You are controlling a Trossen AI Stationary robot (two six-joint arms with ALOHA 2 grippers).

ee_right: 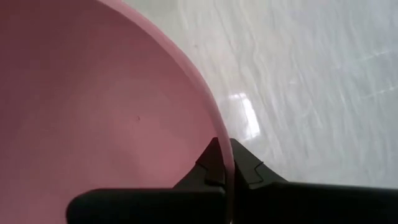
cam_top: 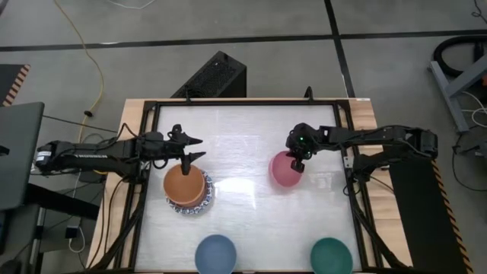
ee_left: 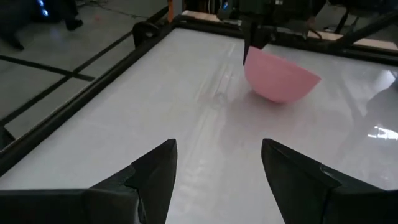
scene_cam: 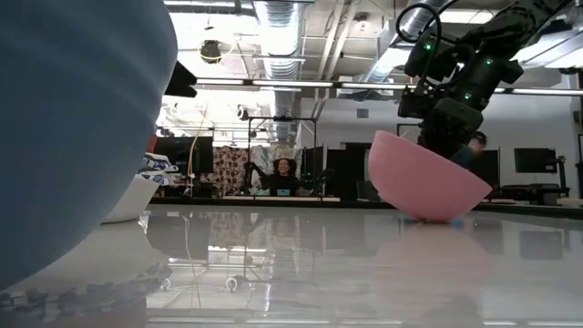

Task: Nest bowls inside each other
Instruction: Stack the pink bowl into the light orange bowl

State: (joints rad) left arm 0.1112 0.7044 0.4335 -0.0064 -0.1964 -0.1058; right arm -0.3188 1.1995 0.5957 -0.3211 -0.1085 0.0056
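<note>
A pink bowl (cam_top: 283, 170) sits tilted right of the table's middle, with my right gripper (cam_top: 297, 161) shut on its rim; it also shows in the low view as the pink bowl (scene_cam: 424, 178). On the left, a stack of nested bowls has an orange bowl (cam_top: 185, 185) on top and rests in a white blue-patterned bowl (cam_top: 190, 205). My left gripper (cam_top: 199, 148) hovers open just past the stack's far side, with nothing between its fingers (ee_left: 163, 171). A blue bowl (cam_top: 216, 253) and a dark green bowl (cam_top: 332, 256) stand at the near edge. My right gripper pinches the pink bowl's rim (ee_right: 216, 134), on the side toward the table's right edge, with one finger inside the bowl and one outside. The fingers slant down from the right. The bowl is tilted, its rounded underside (scene_cam: 428, 214) at the table; whether it rests there I cannot tell.
A black frame (cam_top: 346, 137) rims the white table. Open table surface lies between the stack and the pink bowl. In the low view the blue bowl (scene_cam: 73, 118) fills the left side. A person (scene_cam: 284, 173) is in the room beyond.
</note>
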